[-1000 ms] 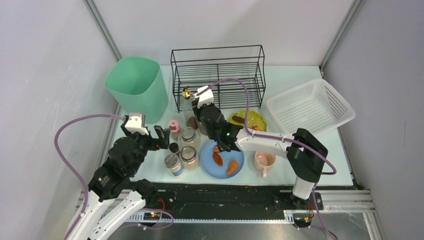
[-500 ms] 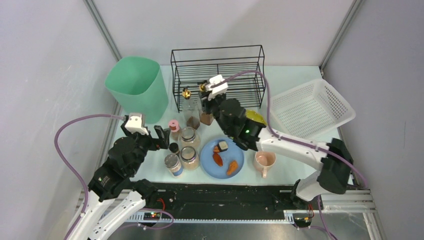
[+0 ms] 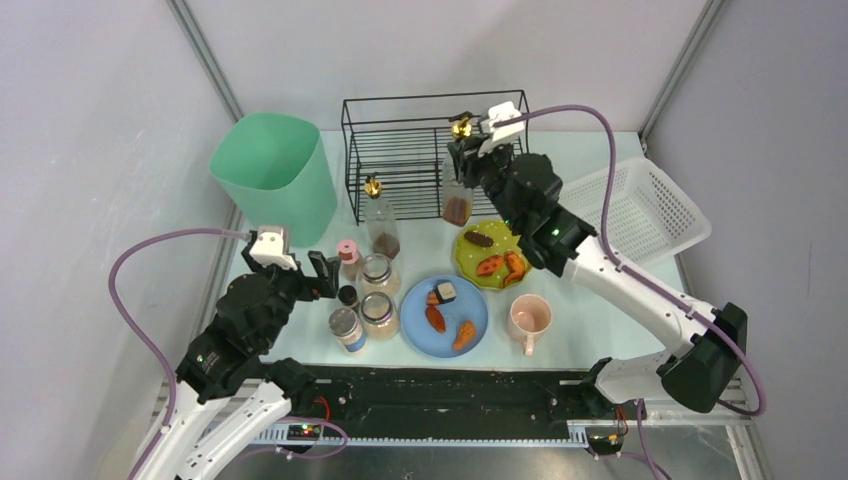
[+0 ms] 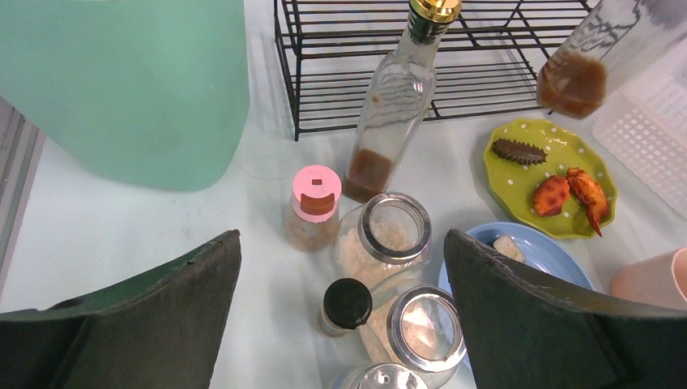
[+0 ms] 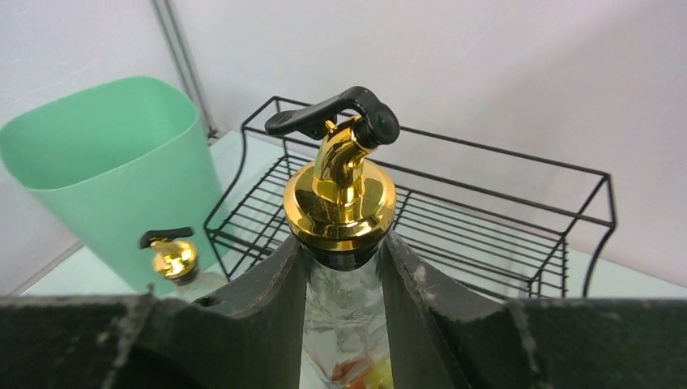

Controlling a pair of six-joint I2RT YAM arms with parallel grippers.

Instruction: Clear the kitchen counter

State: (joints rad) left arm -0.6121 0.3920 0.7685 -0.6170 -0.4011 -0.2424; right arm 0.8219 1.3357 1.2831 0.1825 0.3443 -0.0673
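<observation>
My right gripper is shut on the neck of a glass bottle with a gold pourer and brown liquid. It holds the bottle in the air in front of the black wire rack, above the kitchen counter. A second such bottle stands on the counter left of it. My left gripper hangs open over a cluster of jars, with nothing between its fingers.
A green bin stands at the back left and a white basket at the right. A pink-lid shaker, black-capped bottle, blue plate, green plate with food and a pink mug sit on the counter.
My right arm has lifted its bottle away from beside the other bottle, up and to the right in front of the rack. The left arm has not moved.
</observation>
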